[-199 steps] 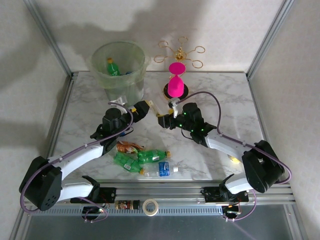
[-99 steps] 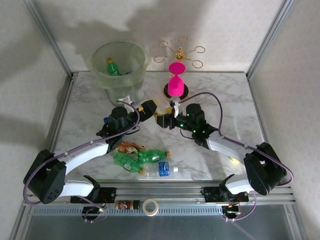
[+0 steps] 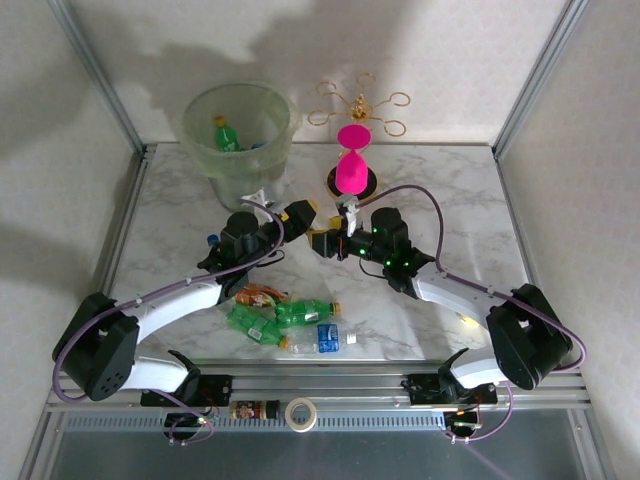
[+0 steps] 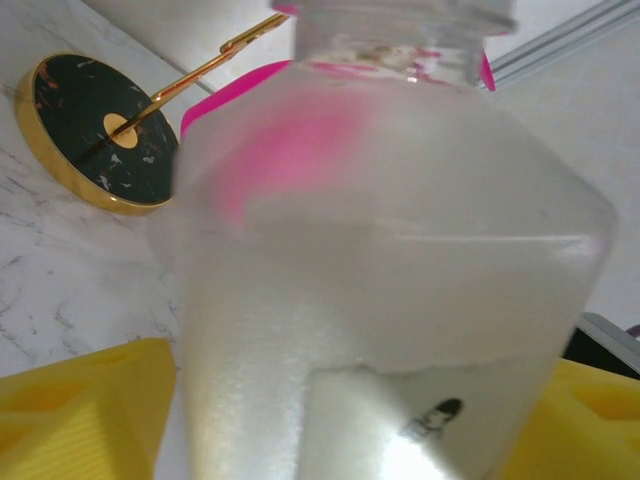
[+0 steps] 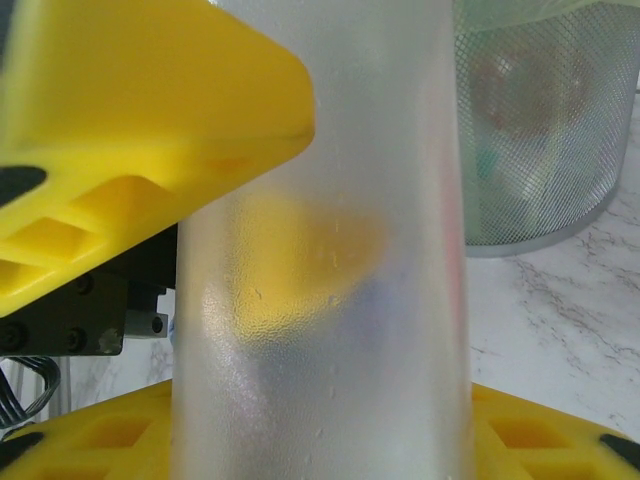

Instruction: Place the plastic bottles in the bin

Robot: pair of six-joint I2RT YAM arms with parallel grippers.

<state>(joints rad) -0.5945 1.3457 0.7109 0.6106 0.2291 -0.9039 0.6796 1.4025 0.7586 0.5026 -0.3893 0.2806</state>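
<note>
Marble table [image 3: 450,200] | piled bottles [image 3: 305,312] 4 | held bottle [image 5: 320,250] 1 | bin [image 3: 245,175] 1

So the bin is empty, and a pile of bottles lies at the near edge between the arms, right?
No: the bin is not empty; the top view shows a green bottle inside it. The pile of bottles lies at the near edge between the arms.

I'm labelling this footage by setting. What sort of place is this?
Probably a robot lab test cell: marble-look tabletop, aluminium frame posts with white walls, arms bolted to a rail.
</note>
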